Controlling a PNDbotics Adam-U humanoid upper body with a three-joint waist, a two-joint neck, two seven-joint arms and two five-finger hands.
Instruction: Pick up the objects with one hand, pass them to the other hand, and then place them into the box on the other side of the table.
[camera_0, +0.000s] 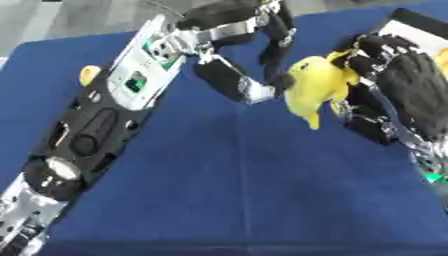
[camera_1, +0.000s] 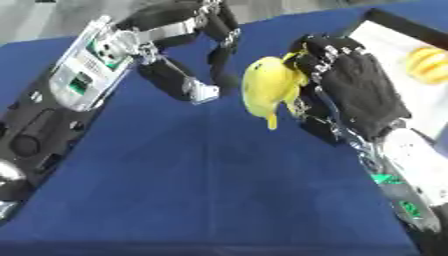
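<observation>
- The yellow soft toy (camera_1: 267, 85) hangs in the air above the blue tabletop (camera_0: 245, 190), between the two hands and near the far middle of the cloth.
- The right hand (camera_1: 354, 90) has its fingers curled round the toy's right side, so the toy sits against that hand's fingers and palm; its narrow tail end points down and slightly toward the robot.
- The toy's long axis runs roughly up-and-down in the views, tilted a little, with its bulk at the top.
- The left hand (camera_0: 245, 75) sits just to the toy's left, thumb and fingers curled with their tips nearly together; in the left eye view a fingertip (camera_0: 282, 80) looks to be touching or nearly touching the toy's left edge, though contact cannot be told for sure.
- My reading: the right hand has the toy and is carrying it to the box, so the left hand need not close on it.
- A box (camera_1: 394, 45) with a pale floor lies at the far right, holding a yellow-orange thing (camera_1: 429, 64); another small yellow thing (camera_0: 88, 74) shows at the left behind the left arm.
</observation>
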